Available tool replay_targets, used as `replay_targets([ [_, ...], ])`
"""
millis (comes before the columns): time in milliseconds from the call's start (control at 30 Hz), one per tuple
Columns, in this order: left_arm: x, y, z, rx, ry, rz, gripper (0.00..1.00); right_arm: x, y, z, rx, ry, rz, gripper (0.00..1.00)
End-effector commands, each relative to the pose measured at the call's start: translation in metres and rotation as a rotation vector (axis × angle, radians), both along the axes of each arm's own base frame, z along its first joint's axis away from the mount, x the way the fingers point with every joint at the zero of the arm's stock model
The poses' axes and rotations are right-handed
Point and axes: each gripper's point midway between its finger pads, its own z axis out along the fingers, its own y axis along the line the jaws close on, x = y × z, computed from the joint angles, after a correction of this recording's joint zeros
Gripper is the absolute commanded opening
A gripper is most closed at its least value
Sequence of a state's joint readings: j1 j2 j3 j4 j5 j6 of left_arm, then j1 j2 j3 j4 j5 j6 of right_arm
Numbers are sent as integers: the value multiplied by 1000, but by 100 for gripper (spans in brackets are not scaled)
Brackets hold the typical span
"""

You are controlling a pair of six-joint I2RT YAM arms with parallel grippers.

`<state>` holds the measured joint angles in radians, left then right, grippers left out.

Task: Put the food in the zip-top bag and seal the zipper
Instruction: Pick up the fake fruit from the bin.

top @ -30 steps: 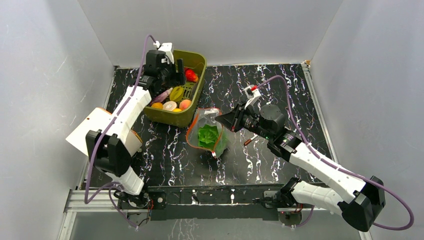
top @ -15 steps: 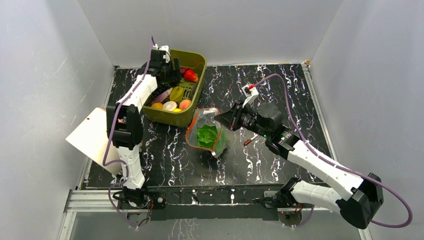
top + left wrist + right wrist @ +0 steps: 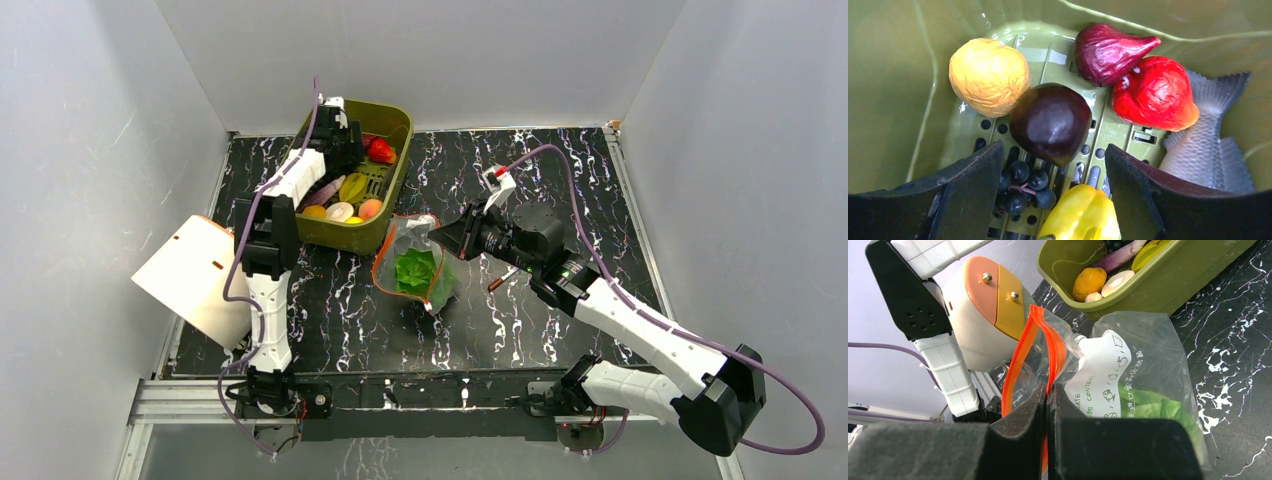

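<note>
The clear zip-top bag (image 3: pixel 418 262) stands on the table with the green cabbage (image 3: pixel 414 271) inside. My right gripper (image 3: pixel 447 238) is shut on the bag's red-orange zipper (image 3: pixel 1049 342) and holds the mouth up; its fingers meet on the strip in the right wrist view (image 3: pixel 1048 396). My left gripper (image 3: pixel 343 148) is open and empty inside the olive-green bin (image 3: pixel 398 116). In the left wrist view it (image 3: pixel 1053 148) hovers over a dark purple ball (image 3: pixel 1050 122), beside a yellow-orange ball (image 3: pixel 989 76), a red pepper (image 3: pixel 1153 92), black grapes (image 3: pixel 1025 186) and a yellow pepper (image 3: pixel 1083 215).
The bin also holds a purple-red onion (image 3: pixel 1108 50) and a grey fish (image 3: pixel 1198 147). A small red-brown stick (image 3: pixel 496 284) lies right of the bag. A white and orange board (image 3: pixel 190 280) leans at the left. Grey walls close in on three sides.
My left arm has stretched out and its gripper has moved deeper into the bin. My right gripper still holds the bag's mouth, nearly unmoved.
</note>
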<state>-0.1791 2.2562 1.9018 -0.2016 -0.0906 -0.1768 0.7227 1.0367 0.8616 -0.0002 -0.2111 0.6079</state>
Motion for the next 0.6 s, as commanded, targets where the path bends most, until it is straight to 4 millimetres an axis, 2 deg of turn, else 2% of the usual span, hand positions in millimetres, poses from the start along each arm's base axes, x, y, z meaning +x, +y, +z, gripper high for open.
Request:
replay_targets([
  [0, 21, 6, 18, -3, -80, 11, 71, 2, 0, 46, 76, -99, -7, 0],
  [167, 27, 6, 1, 10, -64, 8, 70, 1, -3, 48, 77, -111, -14, 0],
  [333, 29, 7, -8, 21, -61, 2, 59, -3, -5, 47, 81, -116, -11, 0],
  [467, 27, 4, 2, 4, -73, -3, 38, -4, -8, 46, 81, -117, -20, 0],
  [567, 21, 0, 18, -29, -101, -11, 35, -3, -11, 44, 80, -115, -32, 0],
])
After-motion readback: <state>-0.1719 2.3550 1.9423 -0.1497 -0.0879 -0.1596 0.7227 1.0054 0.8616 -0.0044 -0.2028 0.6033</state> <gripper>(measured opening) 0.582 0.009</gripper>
